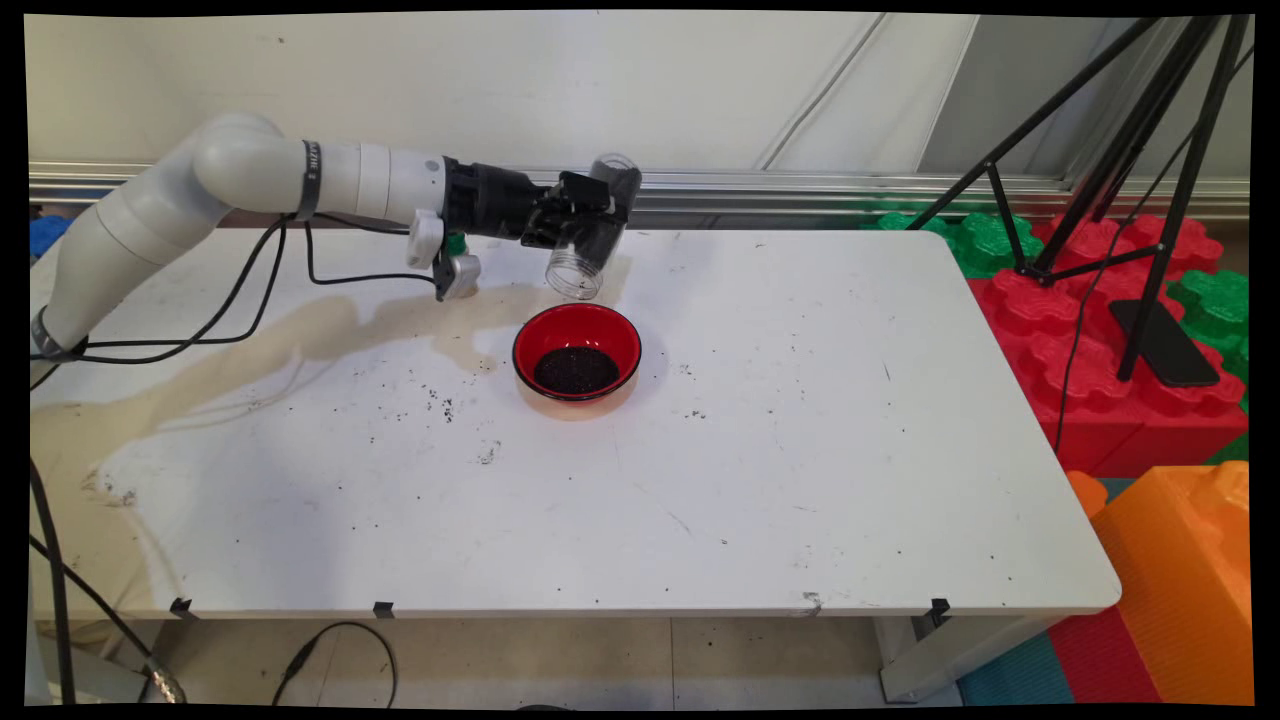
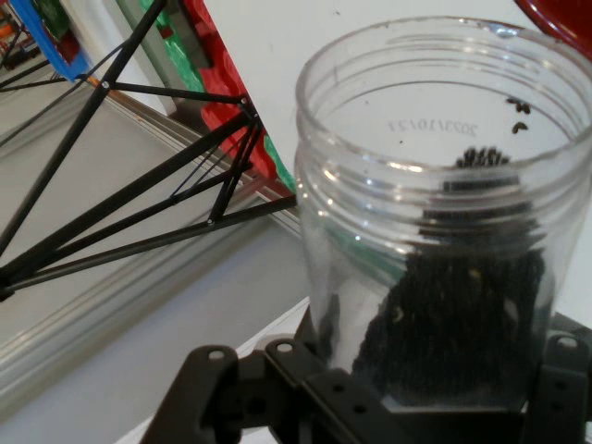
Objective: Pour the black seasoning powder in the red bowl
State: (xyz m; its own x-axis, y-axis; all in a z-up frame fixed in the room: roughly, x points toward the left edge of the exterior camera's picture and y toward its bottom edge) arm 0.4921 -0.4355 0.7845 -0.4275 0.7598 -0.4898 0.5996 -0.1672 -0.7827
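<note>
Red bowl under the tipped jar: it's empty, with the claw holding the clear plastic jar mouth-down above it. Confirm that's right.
Not quite. The red bowl is not empty: the main view shows a dark pile of small black grains in its bottom. The rest stands: the claw holds the clear plastic jar tilted mouth-down above the bowl.

Right of the frame: a black tripod (image 1: 1130, 150) over red and green foam blocks (image 1: 1100, 330), an orange block (image 1: 1190, 560) lower right
</note>
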